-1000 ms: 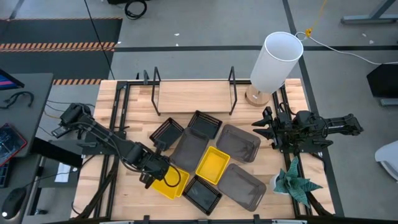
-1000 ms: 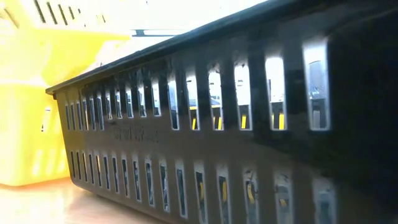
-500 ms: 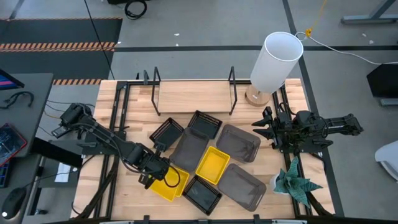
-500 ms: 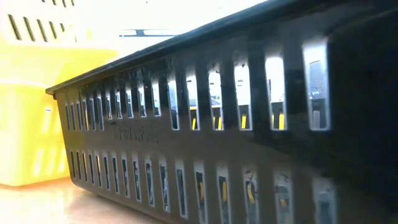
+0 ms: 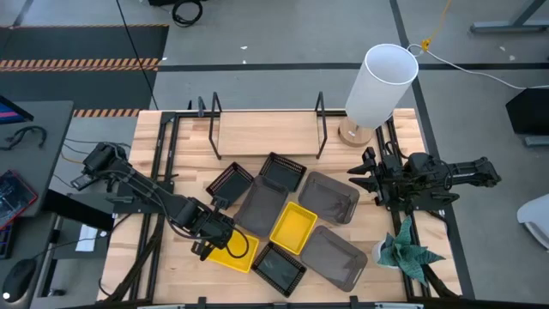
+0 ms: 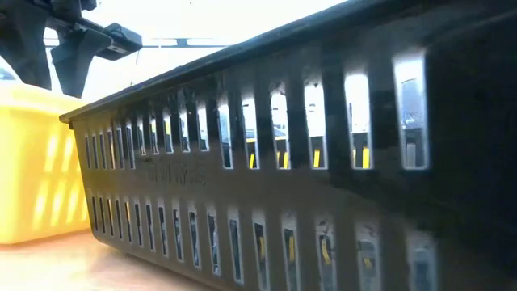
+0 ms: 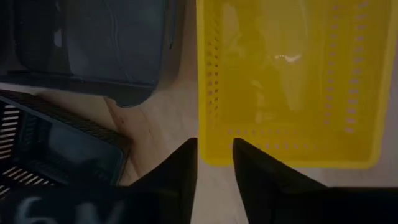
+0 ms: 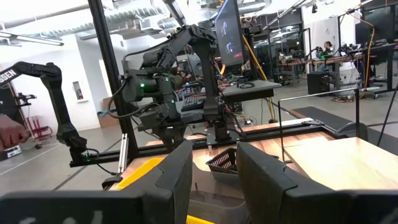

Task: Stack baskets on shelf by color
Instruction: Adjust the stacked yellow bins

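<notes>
My left gripper (image 5: 214,238) (image 7: 215,155) points down over the near-left corner of a yellow basket (image 5: 232,251) (image 7: 292,81) that lies nested in another yellow one. Its fingers are open and stand by that basket's end wall (image 7: 214,157). In the low view the gripper (image 6: 52,56) shows just above the yellow basket (image 6: 36,162). More baskets lie mid-table: another yellow (image 5: 293,227), black mesh (image 5: 230,182) (image 5: 283,170) (image 5: 279,268), and dark grey (image 5: 259,206) (image 5: 329,196) (image 5: 336,257). The shelf (image 5: 266,133) stands at the far edge. My right gripper (image 5: 360,176) waits at the right, open. My left gripper has just let go of the yellow basket and stands open above its corner. Whether the fingers (image 7: 183,168) touch the wall I cannot tell. The basket rests with its bottom in the lower yellow basket.
A white cylinder lamp (image 5: 377,86) stands at the far right beside the shelf. A green paper plant (image 5: 407,253) sits near the right front. A black mesh basket (image 6: 283,162) fills most of the low view. Bare wood shows along the table's left edge (image 5: 154,172).
The yellow basket at the front left was raised and tilted. It has come down and now lies nested in another yellow basket. My left gripper has kept its place and now shows above the basket's rim in the low view.
</notes>
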Controlling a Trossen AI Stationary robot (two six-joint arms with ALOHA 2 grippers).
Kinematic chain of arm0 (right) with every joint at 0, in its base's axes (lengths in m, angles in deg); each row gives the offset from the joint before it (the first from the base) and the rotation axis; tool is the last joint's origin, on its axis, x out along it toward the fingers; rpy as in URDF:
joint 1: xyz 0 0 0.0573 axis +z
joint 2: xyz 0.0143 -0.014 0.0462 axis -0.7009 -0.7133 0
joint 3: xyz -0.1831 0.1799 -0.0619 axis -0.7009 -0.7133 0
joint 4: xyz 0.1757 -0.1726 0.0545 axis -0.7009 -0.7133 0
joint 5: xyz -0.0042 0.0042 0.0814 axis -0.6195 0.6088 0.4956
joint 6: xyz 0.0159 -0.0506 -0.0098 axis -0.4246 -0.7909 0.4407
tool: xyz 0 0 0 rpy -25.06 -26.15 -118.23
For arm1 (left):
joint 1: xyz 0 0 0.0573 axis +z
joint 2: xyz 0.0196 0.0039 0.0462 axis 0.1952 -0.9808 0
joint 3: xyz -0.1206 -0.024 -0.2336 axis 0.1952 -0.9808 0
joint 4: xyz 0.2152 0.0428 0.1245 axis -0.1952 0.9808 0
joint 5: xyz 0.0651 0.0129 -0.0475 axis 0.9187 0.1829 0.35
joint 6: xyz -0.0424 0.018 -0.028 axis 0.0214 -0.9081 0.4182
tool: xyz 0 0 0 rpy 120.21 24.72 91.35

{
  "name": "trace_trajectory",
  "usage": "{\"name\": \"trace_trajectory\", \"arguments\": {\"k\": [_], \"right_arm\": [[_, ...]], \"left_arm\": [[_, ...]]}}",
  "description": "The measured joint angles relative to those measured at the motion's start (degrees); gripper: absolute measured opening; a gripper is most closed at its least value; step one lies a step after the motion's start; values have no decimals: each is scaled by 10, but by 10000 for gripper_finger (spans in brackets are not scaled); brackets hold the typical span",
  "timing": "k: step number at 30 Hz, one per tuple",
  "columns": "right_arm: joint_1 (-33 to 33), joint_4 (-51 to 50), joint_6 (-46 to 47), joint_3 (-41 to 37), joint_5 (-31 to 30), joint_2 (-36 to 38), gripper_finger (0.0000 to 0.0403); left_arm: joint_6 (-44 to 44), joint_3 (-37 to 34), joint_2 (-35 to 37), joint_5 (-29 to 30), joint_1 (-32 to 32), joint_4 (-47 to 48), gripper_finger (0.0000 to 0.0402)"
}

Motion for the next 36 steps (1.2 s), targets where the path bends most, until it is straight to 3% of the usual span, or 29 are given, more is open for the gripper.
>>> {"name": "trace_trajectory", "arguments": {"k": [12, 29, 36], "right_arm": [[0, 0, 0, 0, 0, 0, 130], [0, 0, 0, 0, 0, 0, 130], [0, 0, 0, 0, 0, 0, 130]], "left_arm": [[75, 0, 0, 1, 0, -74, 118], [143, 0, 0, 28, 8, -371, 117], [167, 88, -51, 19, -3, -338, 117]]}}
